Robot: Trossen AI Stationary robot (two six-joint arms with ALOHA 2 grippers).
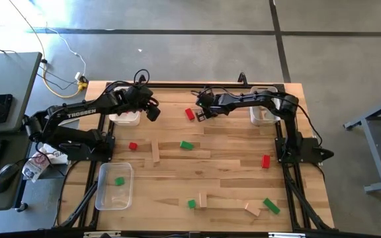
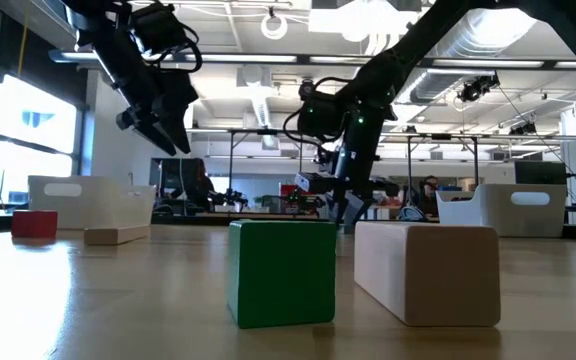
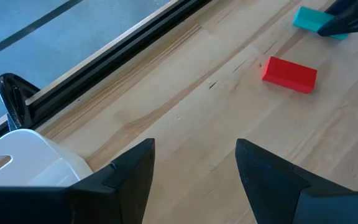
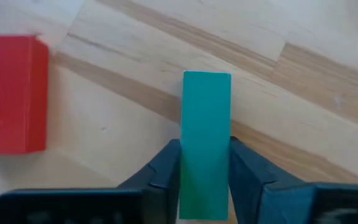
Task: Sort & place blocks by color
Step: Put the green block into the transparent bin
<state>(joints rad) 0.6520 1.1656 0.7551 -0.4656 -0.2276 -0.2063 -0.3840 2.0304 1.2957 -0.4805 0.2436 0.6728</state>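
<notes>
Upper centre of the high view: right hand [image 4: 205, 186] clamps a green block [image 4: 206, 140] beside a red block [image 4: 11, 93], for carrying; left hand [image 3: 194, 168] waits open.

Red blocks [image 1: 190, 114], green blocks [image 1: 186, 145] and pale wood blocks [image 1: 155, 153] lay on a light wood table [image 1: 230, 165]. White trays [image 1: 126, 118] stood there; the arms [image 1: 78, 112] were black. The right gripper [image 4: 205, 163] clasped a green block [image 4: 206, 124].

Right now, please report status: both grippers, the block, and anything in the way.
Right gripper shut on green block, at far centre of table. Left gripper open, empty, near white tray. Red block lies right beside the green block.
</notes>
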